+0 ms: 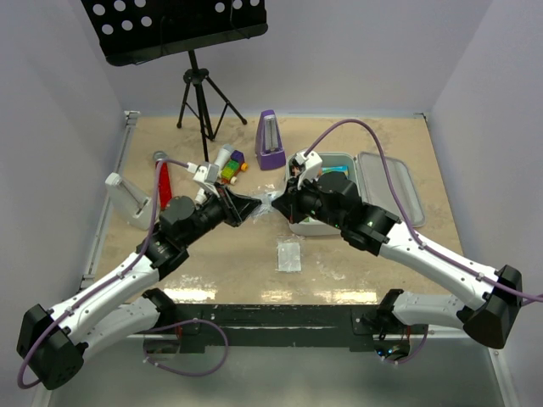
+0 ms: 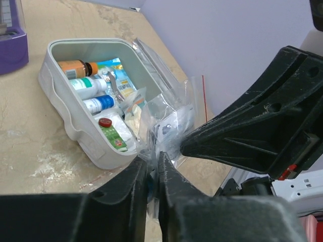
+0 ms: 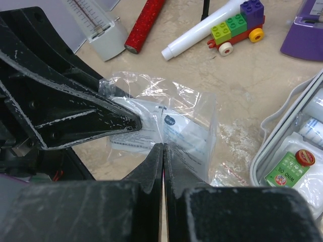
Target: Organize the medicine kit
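The medicine kit (image 1: 386, 182) lies open at centre right, lid folded out to the right. In the left wrist view its tray (image 2: 75, 132) holds an amber bottle (image 2: 75, 68), a blue-capped bottle (image 2: 98, 104) and a red-capped green-labelled one (image 2: 113, 135). A clear plastic bag (image 3: 176, 123) with a white leaflet inside hangs just left of the kit, pinched from both sides. My left gripper (image 1: 255, 209) is shut on its left edge (image 2: 152, 151). My right gripper (image 1: 278, 203) is shut on its right edge.
A purple metronome (image 1: 271, 140) and a music stand (image 1: 197, 93) stand at the back. A red glitter tube (image 3: 145, 24), a white tube (image 3: 202, 29), a toy brick car (image 3: 237, 25) and a white thermometer case (image 3: 98, 27) lie at left. A flat clear packet (image 1: 289, 255) lies in front.
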Tool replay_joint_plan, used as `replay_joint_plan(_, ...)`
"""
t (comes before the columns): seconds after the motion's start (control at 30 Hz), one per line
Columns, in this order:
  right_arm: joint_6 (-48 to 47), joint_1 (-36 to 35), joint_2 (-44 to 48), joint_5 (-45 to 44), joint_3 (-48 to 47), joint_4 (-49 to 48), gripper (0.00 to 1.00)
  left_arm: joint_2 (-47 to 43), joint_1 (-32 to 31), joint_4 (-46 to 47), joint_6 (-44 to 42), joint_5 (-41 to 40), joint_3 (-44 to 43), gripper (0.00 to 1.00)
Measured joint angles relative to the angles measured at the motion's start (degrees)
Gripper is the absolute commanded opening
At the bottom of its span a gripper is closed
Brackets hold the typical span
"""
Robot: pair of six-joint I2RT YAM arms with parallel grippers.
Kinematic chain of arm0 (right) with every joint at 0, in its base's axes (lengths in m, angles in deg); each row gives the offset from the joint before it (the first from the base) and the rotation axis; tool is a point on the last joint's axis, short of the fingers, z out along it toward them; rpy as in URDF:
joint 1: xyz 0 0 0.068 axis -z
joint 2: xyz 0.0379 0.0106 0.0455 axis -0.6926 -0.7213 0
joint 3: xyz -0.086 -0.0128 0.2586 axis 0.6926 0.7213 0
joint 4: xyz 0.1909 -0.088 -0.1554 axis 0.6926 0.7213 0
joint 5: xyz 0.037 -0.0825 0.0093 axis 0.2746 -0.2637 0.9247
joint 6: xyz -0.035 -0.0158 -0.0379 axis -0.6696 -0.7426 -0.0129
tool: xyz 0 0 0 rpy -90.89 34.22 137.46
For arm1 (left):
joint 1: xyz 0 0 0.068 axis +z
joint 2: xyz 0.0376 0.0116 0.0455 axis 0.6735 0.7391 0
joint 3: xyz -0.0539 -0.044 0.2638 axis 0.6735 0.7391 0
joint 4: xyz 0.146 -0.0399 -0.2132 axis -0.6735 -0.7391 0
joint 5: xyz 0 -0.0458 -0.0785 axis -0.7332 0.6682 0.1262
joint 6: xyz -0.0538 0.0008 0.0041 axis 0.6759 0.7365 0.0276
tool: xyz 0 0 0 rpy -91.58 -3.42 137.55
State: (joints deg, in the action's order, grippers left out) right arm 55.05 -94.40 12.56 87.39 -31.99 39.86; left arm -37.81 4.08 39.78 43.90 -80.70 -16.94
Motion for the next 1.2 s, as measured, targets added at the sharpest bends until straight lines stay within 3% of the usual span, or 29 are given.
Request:
replay_joint_plan(0.07, 0.15, -0.04, 0.00, 0.11, 0.00, 0.09, 0.35, 0.04, 0.00, -0.39, -0.55, 0.02, -0.33, 0.00)
replay_joint_plan(0.1, 0.55, -0.07, 0.00, -0.02, 0.00, 0.20, 0.42, 0.04, 0.00, -0.94, -0.90, 0.00, -0.63, 0.00)
replay_joint_plan(0.23, 2.23, -0.07, 0.00, -1.20, -0.35, 1.01, 0.59, 0.07, 0.00, -4.55, -3.76, -0.70, -2.69, 0.00)
replay_joint_plan(0.57, 13.53, -0.04, 0.76, -1.88, -2.60, 1.53, 0.63, -1.07, -0.31, -9.81, -21.42, -3.67, -4.59, 0.06)
replay_joint_plan(0.9, 23.93, 0.57, -5.18, 4.52, -5.86, 0.59, 0.65, -4.17, -6.14, -5.35, -43.63, -10.38, -2.58, 0.07)
replay_joint_plan(1.2, 32.79, 7.87, -4.44, 8.94, -4.61, -3.89, 0.65, -4.44, -11.87, -2.97, -62.55, -13.90, -1.22, 0.05)
